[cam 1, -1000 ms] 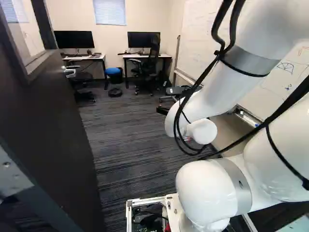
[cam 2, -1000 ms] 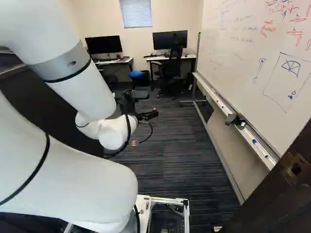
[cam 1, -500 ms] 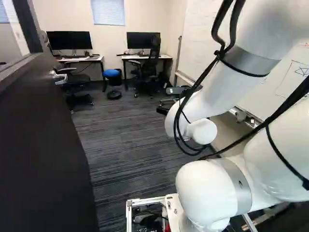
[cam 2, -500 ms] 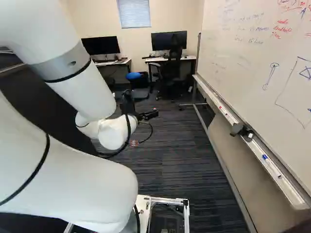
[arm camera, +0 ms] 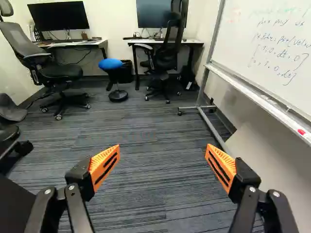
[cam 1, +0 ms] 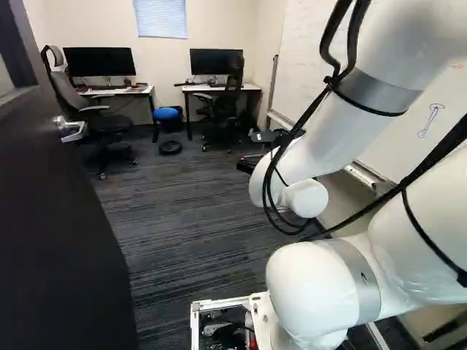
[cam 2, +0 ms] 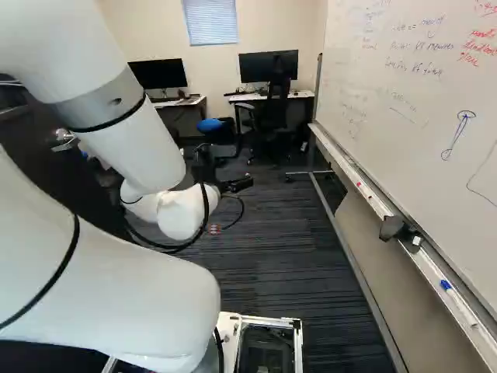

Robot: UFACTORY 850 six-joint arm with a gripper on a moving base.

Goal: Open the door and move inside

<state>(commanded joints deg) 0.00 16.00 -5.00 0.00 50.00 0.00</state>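
Clearly, the door [cam 1: 55,219] points ahead, its long axis upright, and the end effector [cam 2: 235,185] is spread.

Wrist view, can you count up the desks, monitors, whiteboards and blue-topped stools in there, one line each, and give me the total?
Desks: 2
Monitors: 2
Whiteboard: 1
Blue-topped stool: 1
Total: 6

door [cam 1: 55,226] partly out of view
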